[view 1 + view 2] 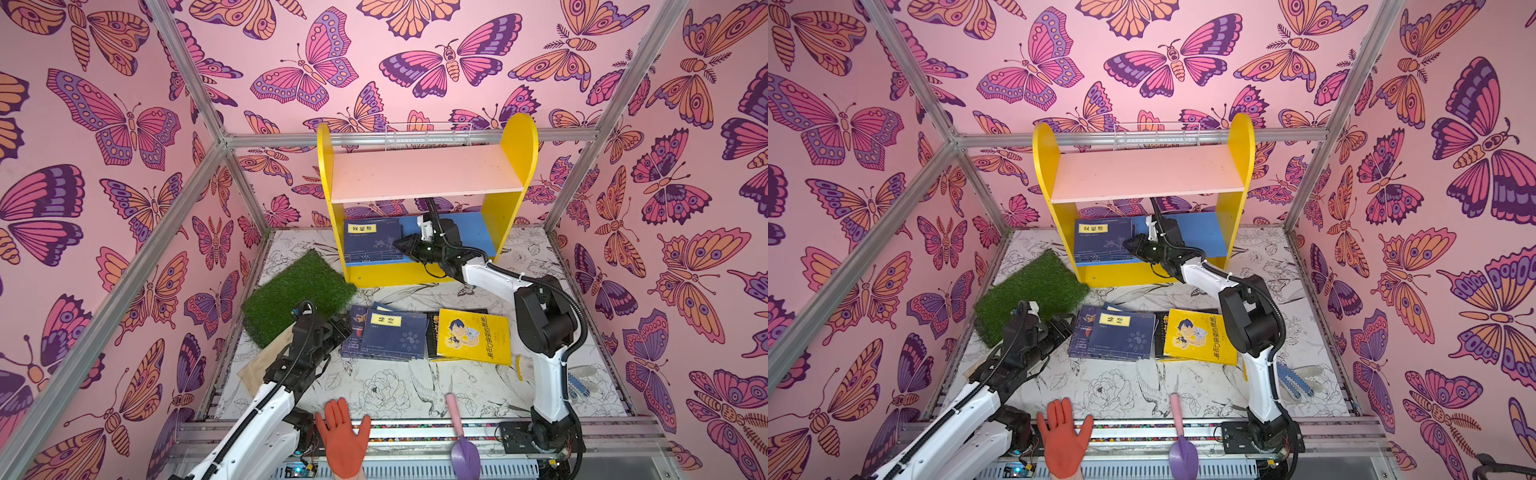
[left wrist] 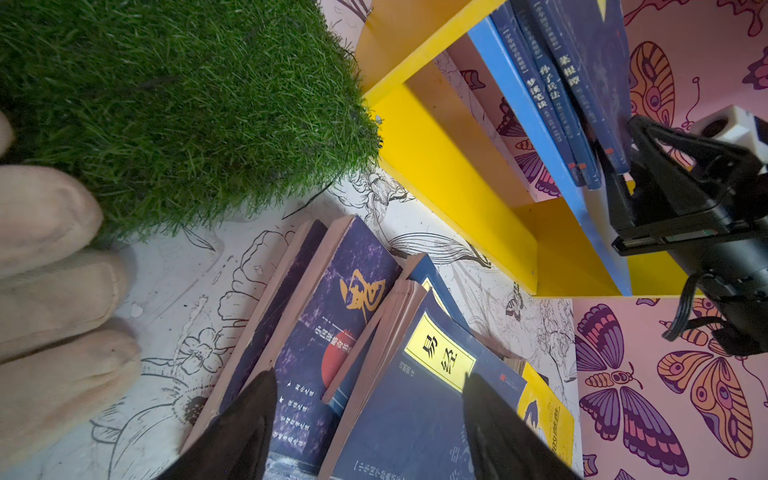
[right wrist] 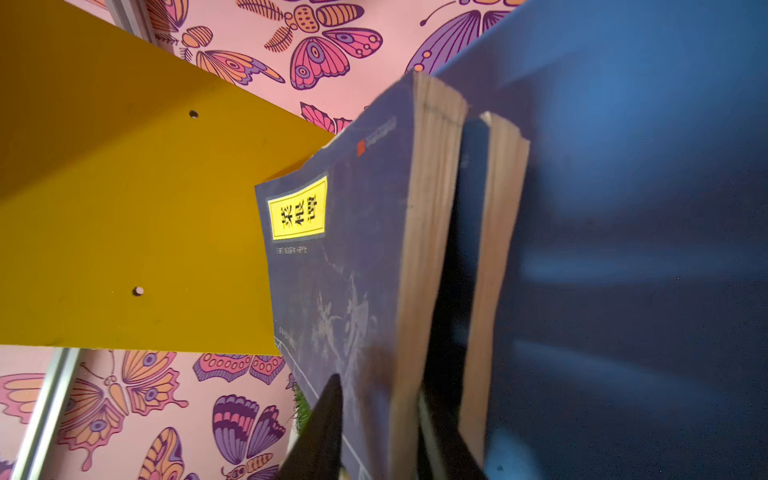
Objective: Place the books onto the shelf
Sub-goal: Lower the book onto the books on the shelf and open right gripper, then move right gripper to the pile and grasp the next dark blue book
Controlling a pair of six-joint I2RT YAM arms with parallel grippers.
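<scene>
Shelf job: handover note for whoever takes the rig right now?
Left claw: open, empty, poised over the navy paperback with the yellow title label atop the pile on the floral-print table.
Right claw: inside the yellow-sided two-tier shelf, jaws astride the top of the navy stack lying flat on its blue lower board; gripping or released, cannot tell.
Done: three navy books on the shelf.
Left: the table pile, including the bright yellow cartoon book.
</scene>
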